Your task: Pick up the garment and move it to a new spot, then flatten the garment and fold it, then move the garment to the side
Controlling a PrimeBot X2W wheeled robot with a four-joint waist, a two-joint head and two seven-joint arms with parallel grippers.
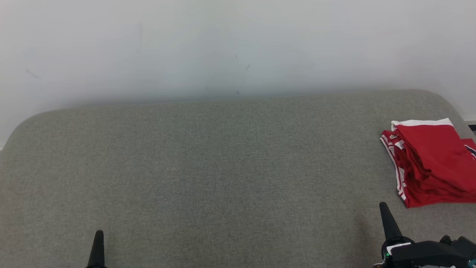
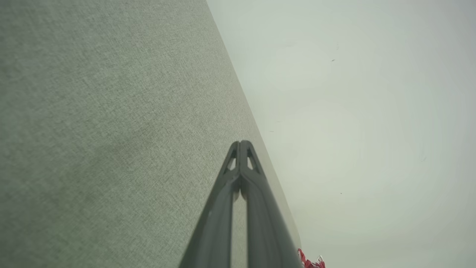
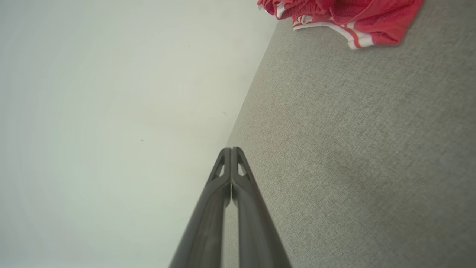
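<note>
The left jaws are fully closed and hold nothing. In the left wrist view the two dark left fingers (image 2: 219,208) meet from the tip down to a narrow slit. In the head view they rise as one dark spike (image 1: 97,247) from the bottom edge at lower left, pointing straight up that view over the bare grey fabric surface (image 1: 223,167).

The right jaws are pressed together too and are empty, with the right fingers (image 3: 208,223) touching at the tips. In the head view they stand at lower right (image 1: 388,223), leaning slightly towards the left. Below them is the black wrist housing (image 1: 427,253), which carries a small green light.

Both wrist views are rolled on their sides. In the left one the surface fills the left and the pale wall (image 2: 372,111) fills the right. In the right wrist view this is reversed. Each pair of fingers aims at the far line where surface meets wall. Whether either pair touches the fabric cannot be told.

The garment (image 1: 431,160) is red with white trim and lies folded in a loose stack at the far right of the surface, cut off by the picture's edge. It is ahead and to the right of the right fingertips and apart from them. It shows at the top of the right wrist view (image 3: 342,15), and a scrap of it shows at the bottom of the left one (image 2: 310,262).
</note>
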